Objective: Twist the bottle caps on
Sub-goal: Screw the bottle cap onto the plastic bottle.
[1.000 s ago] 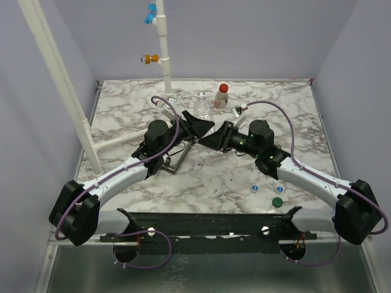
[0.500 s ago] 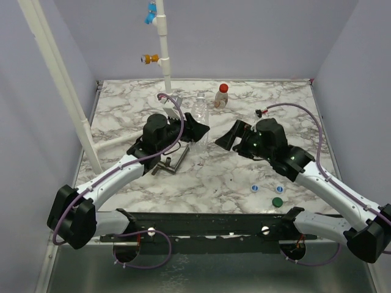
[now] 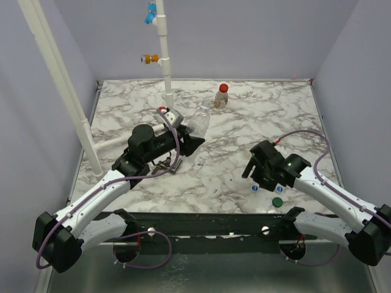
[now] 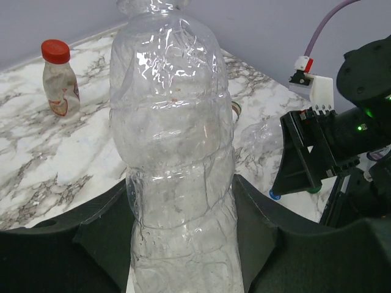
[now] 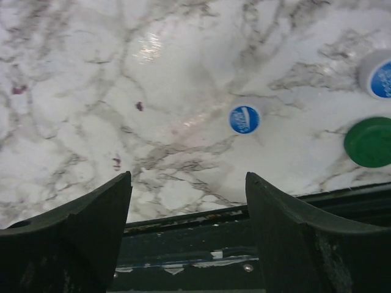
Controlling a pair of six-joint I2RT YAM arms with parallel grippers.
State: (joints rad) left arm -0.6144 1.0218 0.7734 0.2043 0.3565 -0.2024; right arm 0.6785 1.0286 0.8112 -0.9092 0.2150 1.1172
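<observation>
A green cap point(image 5: 368, 141), blue-and-white caps point(image 5: 244, 119), grey-veined white marble table point(image 5: 91, 73).

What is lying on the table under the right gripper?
Under the open right gripper is bare marble table with a white-and-blue cap. A second one and a green cap lie off to the side. Whatever its fingers cover cannot be seen.

My left gripper point(image 4: 180, 189): matt black; clear crinkled plastic bottle point(image 4: 177, 122): glossy, ribbed; marbled white tabletop point(image 5: 73, 55): smooth, faint sheen.
</observation>
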